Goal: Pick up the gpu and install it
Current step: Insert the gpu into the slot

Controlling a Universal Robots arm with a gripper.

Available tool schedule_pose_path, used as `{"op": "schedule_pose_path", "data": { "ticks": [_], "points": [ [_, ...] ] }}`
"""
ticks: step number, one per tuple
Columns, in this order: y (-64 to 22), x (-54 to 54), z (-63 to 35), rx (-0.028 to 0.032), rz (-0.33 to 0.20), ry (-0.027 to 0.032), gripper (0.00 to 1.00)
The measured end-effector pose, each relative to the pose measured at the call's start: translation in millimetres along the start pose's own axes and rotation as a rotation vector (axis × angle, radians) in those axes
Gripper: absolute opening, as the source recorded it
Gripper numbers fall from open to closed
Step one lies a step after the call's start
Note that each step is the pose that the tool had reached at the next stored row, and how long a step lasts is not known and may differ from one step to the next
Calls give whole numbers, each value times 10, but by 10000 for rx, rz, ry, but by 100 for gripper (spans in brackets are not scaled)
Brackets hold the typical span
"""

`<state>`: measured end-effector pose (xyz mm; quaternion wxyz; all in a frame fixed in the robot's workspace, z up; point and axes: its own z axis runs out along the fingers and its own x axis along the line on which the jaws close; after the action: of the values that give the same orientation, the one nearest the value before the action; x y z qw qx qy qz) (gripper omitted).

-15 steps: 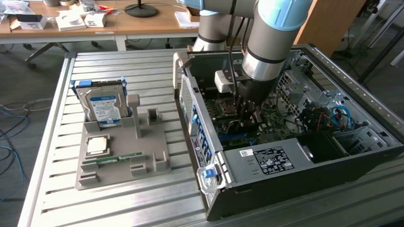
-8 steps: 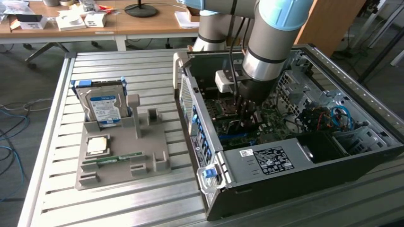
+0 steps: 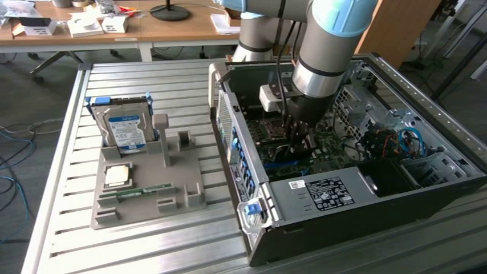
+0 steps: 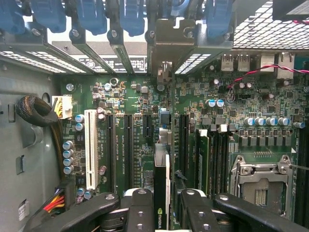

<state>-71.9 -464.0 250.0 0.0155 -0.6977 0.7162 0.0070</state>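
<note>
We see our gripper (image 4: pixel 166 205) down inside the computer case (image 3: pixel 320 197), squeezing the gpu (image 4: pixel 161 169) between its fingers (image 4: pixel 140 212). The gpu stands on edge over the green board (image 4: pixel 140 104), next to the long slots (image 4: pixel 128 145).

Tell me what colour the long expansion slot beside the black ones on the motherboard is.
White; the slot shows best in the wrist view.
</note>
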Motion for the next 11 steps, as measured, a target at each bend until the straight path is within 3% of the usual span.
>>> {"op": "schedule_pose_path", "data": {
  "ticks": [11],
  "points": [
    [1, 0, 0, 2, -1, 7, 26]
  ]
}}
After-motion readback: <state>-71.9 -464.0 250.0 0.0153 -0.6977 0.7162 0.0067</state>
